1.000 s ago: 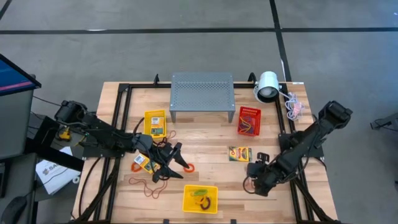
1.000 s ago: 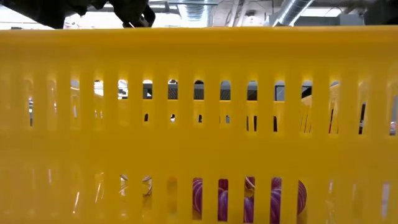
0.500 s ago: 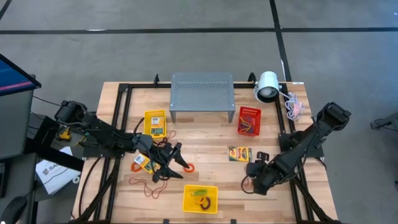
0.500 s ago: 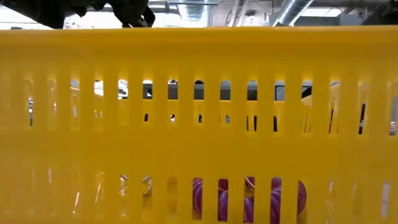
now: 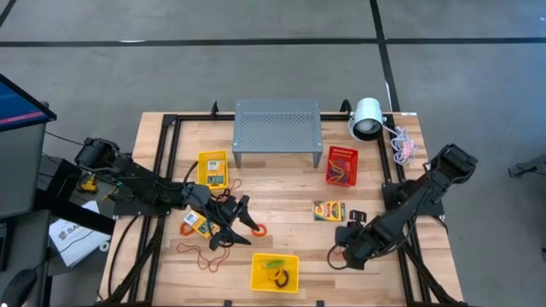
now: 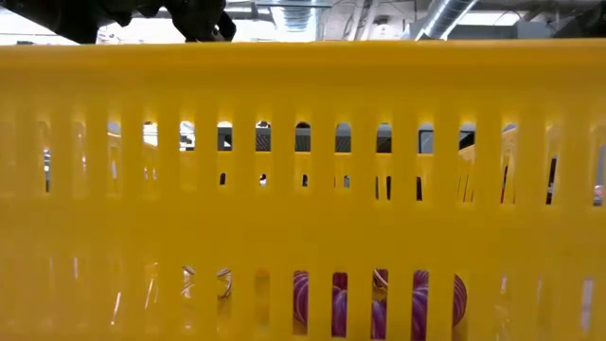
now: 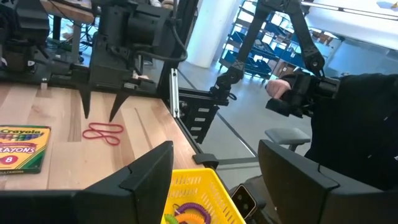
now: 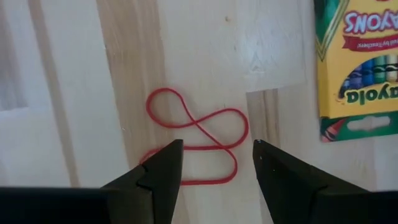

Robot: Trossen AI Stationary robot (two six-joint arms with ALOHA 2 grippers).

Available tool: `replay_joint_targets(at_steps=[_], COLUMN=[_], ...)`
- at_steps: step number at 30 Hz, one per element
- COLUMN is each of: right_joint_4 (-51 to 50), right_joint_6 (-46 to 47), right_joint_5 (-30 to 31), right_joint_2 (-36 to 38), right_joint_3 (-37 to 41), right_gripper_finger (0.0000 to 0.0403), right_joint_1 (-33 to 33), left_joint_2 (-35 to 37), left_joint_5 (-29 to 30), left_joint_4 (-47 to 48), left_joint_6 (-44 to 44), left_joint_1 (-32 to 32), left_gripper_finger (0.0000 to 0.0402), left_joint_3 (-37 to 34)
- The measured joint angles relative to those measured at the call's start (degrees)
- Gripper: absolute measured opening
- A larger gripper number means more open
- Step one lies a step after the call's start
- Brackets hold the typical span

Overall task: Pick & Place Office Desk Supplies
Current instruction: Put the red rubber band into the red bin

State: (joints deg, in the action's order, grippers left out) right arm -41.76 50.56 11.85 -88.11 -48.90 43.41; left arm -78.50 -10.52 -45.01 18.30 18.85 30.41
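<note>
Fingers of the right gripper [image 5: 348, 243] are seen from above lowered to the bench [image 5: 281, 192], near a crayon box [image 5: 328, 211]. The left gripper [image 5: 241, 215] is held high, fingers spread, empty, beside another crayon box [image 5: 194, 223].

At bench height, a yellow basket [image 6: 303, 189] fills the view.

Past the left wrist, the fingers [image 7: 146, 177] are parted above the basket.

Past the right wrist, parted fingers [image 8: 163, 171] straddle a red rubber band [image 8: 196, 146], ungripped.

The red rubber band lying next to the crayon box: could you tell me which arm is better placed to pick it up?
The right. The right gripper hangs open directly over the red rubber band, fingers straddling it, beside the crayon box. The left gripper is across the table.
</note>
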Motion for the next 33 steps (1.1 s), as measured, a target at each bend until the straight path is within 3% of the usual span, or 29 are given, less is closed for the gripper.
replay_joint_targets(at_steps=[11, 22, 26, 33], right_joint_4=[0.05, 0.23, 0.51, 1.04], right_joint_6=[-1.07, -1.07, -1.07, -1.55], right_joint_5=[-2.59, -2.57, -2.81, -4.63], right_joint_2=[-6.79, -7.37, -7.37, -7.39], right_joint_3=[-0.01, -0.2, -0.17, -0.17], right_gripper_finger=[0.0191, 0.0187, 0.0166, 0.0094], right_joint_1=[0.03, -0.04, -0.06, -1.41], left_joint_2=[0.0, 0.0, 0.0, 0.0], left_joint_5=[0.0, 0.0, 0.0, 0.0], left_joint_4=[0.0, -0.02, -0.02, -0.02], left_joint_6=[0.01, 0.18, 0.63, 1.3], left_joint_1=[0.0, 0.0, 0.0, 0.0], left_gripper_finger=[0.0231, 0.0231, 0.0231, 0.0231], left_joint_3=[0.0, 0.0, 0.0, 0.0])
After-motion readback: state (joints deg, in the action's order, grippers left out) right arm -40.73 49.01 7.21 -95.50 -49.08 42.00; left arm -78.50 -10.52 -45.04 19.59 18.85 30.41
